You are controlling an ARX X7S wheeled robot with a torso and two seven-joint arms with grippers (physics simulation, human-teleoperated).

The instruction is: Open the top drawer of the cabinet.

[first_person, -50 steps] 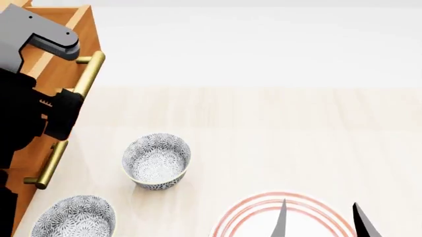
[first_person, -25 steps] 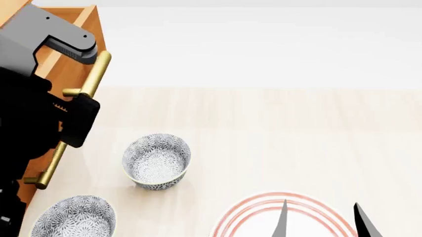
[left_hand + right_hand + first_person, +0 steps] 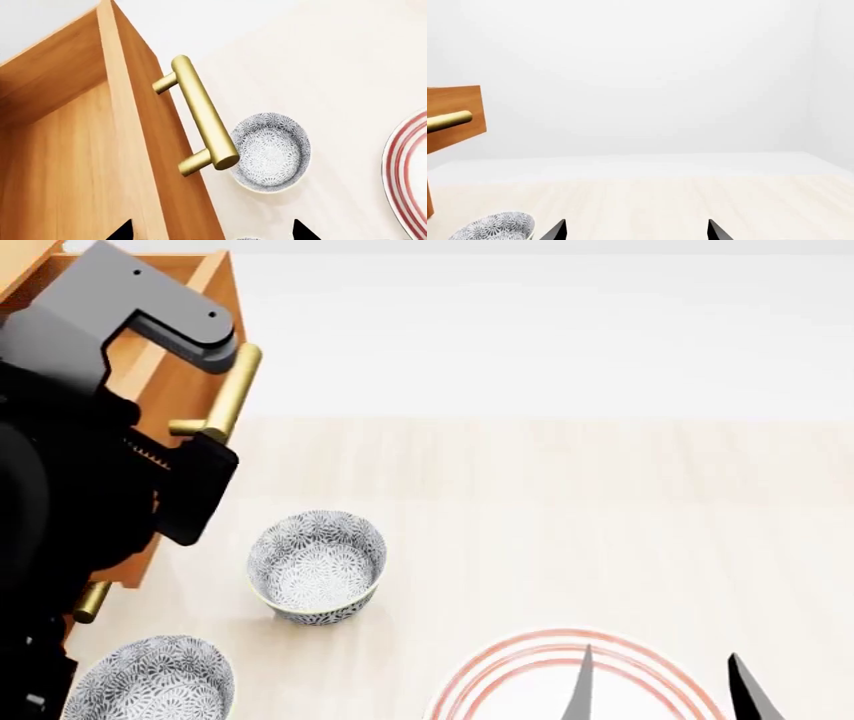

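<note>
The left end effector (image 3: 210,231) is showing only two dark fingertips, spread wide apart and gripping nothing. Between and beyond them the top drawer (image 3: 80,165) is lying, its brass handle (image 3: 202,119) clear of both tips. From the head, the left arm (image 3: 80,470) is reaching across the drawer front, hiding much of the cabinet (image 3: 160,380). The right end effector (image 3: 661,690) is hovering open over a red-ringed plate (image 3: 521,675). Only the wrist view is showing much of the drawer's bare interior; a patterned bowl (image 3: 270,151) is sitting beyond on the worktop (image 3: 561,510).
</note>
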